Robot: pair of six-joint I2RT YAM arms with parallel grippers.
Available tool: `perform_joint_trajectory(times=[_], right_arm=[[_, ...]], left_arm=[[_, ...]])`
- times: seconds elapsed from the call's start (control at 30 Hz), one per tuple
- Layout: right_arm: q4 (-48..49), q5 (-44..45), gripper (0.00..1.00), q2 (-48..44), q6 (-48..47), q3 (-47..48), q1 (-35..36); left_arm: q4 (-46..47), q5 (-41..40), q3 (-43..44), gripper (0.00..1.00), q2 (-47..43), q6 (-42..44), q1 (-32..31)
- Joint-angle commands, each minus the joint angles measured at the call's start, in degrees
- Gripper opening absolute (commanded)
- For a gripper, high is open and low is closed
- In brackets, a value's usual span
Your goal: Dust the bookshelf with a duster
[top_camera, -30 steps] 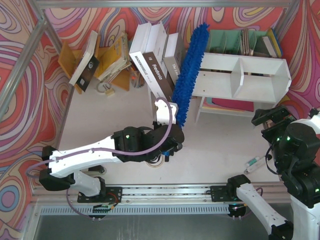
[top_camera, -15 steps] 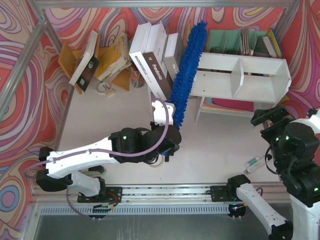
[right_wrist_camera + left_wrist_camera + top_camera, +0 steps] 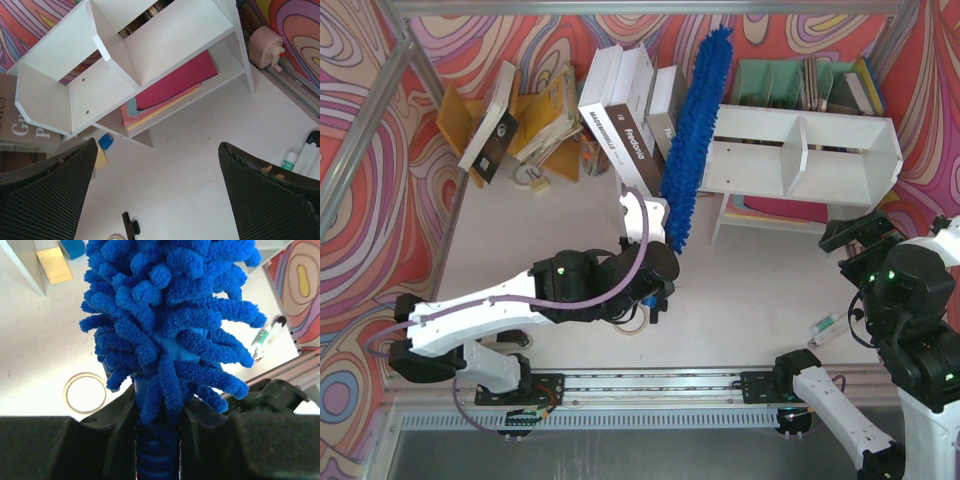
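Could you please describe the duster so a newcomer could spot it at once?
Start at the large white wooden two-compartment bookshelf at the back right. Beside its left end stands the long bright blue fluffy chenille duster, held by the left pincer. It alone is blue and shaggy; the white books beside it are smooth-sided.

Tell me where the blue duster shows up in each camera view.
Top external: duster slants from top centre down, beside the bookshelf's left end.
Left wrist: duster fills the centre, handle clamped in the left hand.
Right wrist: not in it.
Shared landmark: the bookshelf, also upper left in right wrist.
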Motion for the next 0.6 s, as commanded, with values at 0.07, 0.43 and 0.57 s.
perform_joint_trajectory(times=[0.07,0.43,0.57], right_arm=[[0.2,0.1,0.94,-0.7,0.4,0.1,0.3],[0.6,-0.4,0.94,-0.2,0.5,0.1,0.3],[0.8,-0.3,0.94,0.0,0.3,0.1,0.4]], left_arm=[[1.9,-4.1,3.5,0.0,-1.9,3.6,0.0],[3.3,-1.1,-3.8,0.0,-1.1,-1.2,0.0],[3.6,0.1,-4.9,0.0,-0.4,-2.2,0.0]])
